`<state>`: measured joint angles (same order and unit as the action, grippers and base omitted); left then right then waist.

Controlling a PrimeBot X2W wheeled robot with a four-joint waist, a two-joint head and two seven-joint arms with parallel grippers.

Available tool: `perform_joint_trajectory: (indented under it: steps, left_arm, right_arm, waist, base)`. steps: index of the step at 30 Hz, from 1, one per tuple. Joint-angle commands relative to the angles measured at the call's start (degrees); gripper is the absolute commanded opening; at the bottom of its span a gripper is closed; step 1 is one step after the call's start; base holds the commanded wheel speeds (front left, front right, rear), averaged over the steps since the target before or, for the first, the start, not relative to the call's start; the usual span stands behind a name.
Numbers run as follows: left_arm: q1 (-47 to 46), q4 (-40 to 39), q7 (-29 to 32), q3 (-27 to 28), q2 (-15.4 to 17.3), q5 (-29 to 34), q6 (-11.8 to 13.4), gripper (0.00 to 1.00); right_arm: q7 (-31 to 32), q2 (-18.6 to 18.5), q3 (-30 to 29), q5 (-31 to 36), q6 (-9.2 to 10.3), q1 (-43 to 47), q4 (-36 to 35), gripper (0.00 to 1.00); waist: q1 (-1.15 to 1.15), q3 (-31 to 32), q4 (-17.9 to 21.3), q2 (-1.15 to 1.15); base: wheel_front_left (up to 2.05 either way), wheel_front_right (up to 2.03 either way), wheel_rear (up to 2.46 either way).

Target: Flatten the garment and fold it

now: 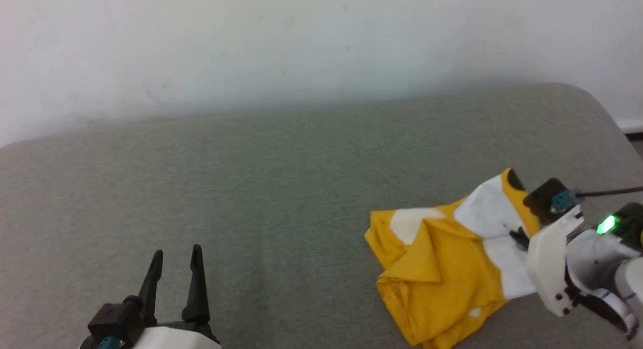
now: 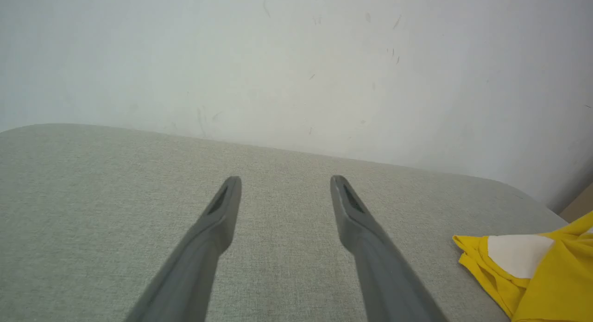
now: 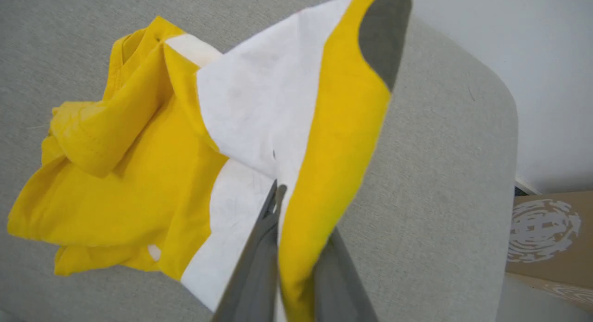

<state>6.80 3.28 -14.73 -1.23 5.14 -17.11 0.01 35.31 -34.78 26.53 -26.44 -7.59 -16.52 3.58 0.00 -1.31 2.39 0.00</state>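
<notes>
- Count: two grippers, one garment, one cardboard box, one green lamp, one cable.
- Left gripper [image 1: 177, 249]: nearest the head camera, well above the grey padded surface [image 1: 281, 188]. The two dark fingers point away from the robot, spread wide apart, with nothing between them. Bare grey fabric lies under and ahead of the tips.
- The garment [image 1: 442, 268] lies well off to the right of the left jaws, apart from them. One yellow corner with a white patch enters the left wrist view at its lower right.
- Right gripper [image 1: 519, 236]: the pale forearm reaches in from the right edge, fingers aimed left into the cloth. The jaws are clenched on a yellow-and-white fold of the garment. That fold rises past the fingertips to a raised corner bearing a dark oval.
- The rest of the garment sits crumpled on the surface beyond and to the left of the right jaws.
- Green lamp [image 1: 607, 224] lit on the right arm; black cable [image 1: 608, 191] runs from the wrist.
- Far: plain white wall [image 1: 301, 37] behind the surface.
- Cardboard box [image 3: 551, 234] stands right of the right jaws, off the surface edge. It carries a white print, not legible.
</notes>
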Motion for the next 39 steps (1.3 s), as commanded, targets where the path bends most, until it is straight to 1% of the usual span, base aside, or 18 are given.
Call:
perform_joint_trajectory:
  steps: [1, 5, 9, 12, 17, 18, 19, 20, 21, 24, 27, 31, 33, 35, 39]
  left_arm:
    - [-0.66, -0.77, -0.27, 0.32, -0.29, 0.48, -0.38, 1.0]
    - [-2.53, -3.21, -0.27, 0.5, -0.13, 1.51, -0.79, 1.0]
    - [-6.12, -4.92, -0.27, -0.06, 1.11, 2.77, -1.86, 1.0]
    - [-9.37, -6.22, 0.04, -0.95, 2.33, 3.79, -2.59, 1.0]
    - [-14.59, -8.09, 1.25, -2.35, 3.77, 4.82, -3.51, 1.0]
    - [-15.45, -8.2, 1.34, -2.5, 3.92, 4.84, -3.63, 1.0]
    - [-16.17, -8.24, 1.35, -2.5, 4.07, 4.85, -3.68, 1.0]
    - [-16.79, -8.32, 1.34, -2.46, 4.21, 4.86, -3.69, 1.0]
    - [-17.34, -8.37, 1.31, -2.41, 4.37, 4.91, -3.68, 1.0]
    - [-18.3, -8.2, 1.18, -2.14, 4.75, 4.98, -3.5, 1.0]
    - [-18.07, -7.68, 1.0, -1.7, 5.0, 5.07, -3.01, 1.0]
    - [-16.33, -6.73, 0.68, -0.97, 4.81, 4.89, -2.09, 1.0]
    - [-14.92, -6.13, 0.5, -0.56, 4.57, 4.72, -1.56, 1.0]
    - [-13.36, -5.62, 0.34, -0.14, 4.18, 4.41, -1.08, 1.0]
    - [-10.53, -4.53, 0.08, 0.33, 3.3, 4.03, -0.29, 1.0]
  right_arm:
    - [0.56, -1.03, -0.39, 0.76, 0.1, -1.18, -0.69, 0.0]
    - [1.03, -3.57, -3.61, 1.31, 0.1, -2.37, 0.21, 0.0]
    - [-2.06, -4.27, -8.49, 1.54, 0.1, -3.45, 6.09, 0.0]
    - [-6.62, -3.69, -12.82, 1.95, 0.1, -4.75, 12.26, 0.0]
    - [-17.25, -1.39, -19.12, 4.15, 0.1, -8.28, 21.86, 0.0]
    - [-19.2, -0.84, -20.17, 4.77, 0.1, -8.99, 23.72, 0.04]
    - [-21.27, -0.25, -20.97, 5.48, 0.1, -9.75, 25.42, 0.37]
    - [-23.47, 0.31, -21.69, 6.3, 0.1, -10.54, 27.0, 0.84]
    - [-25.38, 0.93, -22.41, 7.02, 0.1, -11.29, 28.74, 1.0]
    - [-28.53, 2.87, -24.1, 9.31, 0.1, -13.04, 34.29, 1.0]
    - [-30.07, 4.36, -25.89, 11.3, 0.1, -14.07, 39.13, 1.0]
    - [-33.38, 5.27, -28.4, 13.88, 0.1, -13.97, 41.89, 1.0]
    - [-34.71, 5.74, -28.69, 14.99, 0.1, -12.81, 41.69, 1.0]
    - [-36.4, 6.34, -28.96, 15.55, 0.1, -11.05, 39.82, 1.0]
    - [-38.65, 7.86, -29.89, 15.66, 0.1, -5.15, 32.9, 1.0]
  waist:
    - [0.0, -2.86, 6.29, 0.0]
    - [0.0, -7.9, 11.15, 0.0]
    - [0.0, -13.75, 13.82, 0.0]
    - [0.0, -18.25, 14.34, 0.0]
    - [0.0, -23.93, 13.29, 0.0]
    - [0.0, -24.52, 12.92, 0.0]
    - [0.0, -24.91, 12.66, 0.0]
    - [0.0, -25.28, 12.38, 0.0]
    - [0.0, -25.52, 12.09, 0.0]
    - [0.0, -25.46, 11.43, 0.0]
    - [0.0, -24.34, 11.14, 0.0]
    - [0.0, -21.48, 10.96, 0.0]
    - [0.0, -19.37, 10.86, 0.0]
    - [0.0, -17.23, 10.68, 0.0]
    - [0.0, -12.88, 9.37, 0.0]
  base:
    - [0.0, 0.0, 0.0]
    - [0.0, 0.0, 0.0]
    - [0.0, 0.0, 0.0]
    - [0.0, 0.0, 0.0]
    - [0.0, 0.0, 0.0]
    - [0.0, 0.0, 0.0]
    - [0.0, 0.0, 0.0]
    - [0.0, 0.0, 0.0]
    - [0.0, 0.0, 0.0]
    - [0.0, 0.0, 0.0]
    - [0.0, 0.0, 0.0]
    - [0.0, 0.0, 0.0]
    - [0.0, 0.0, 0.0]
    - [0.0, 0.0, 0.0]
    - [0.0, 0.0, 0.0]
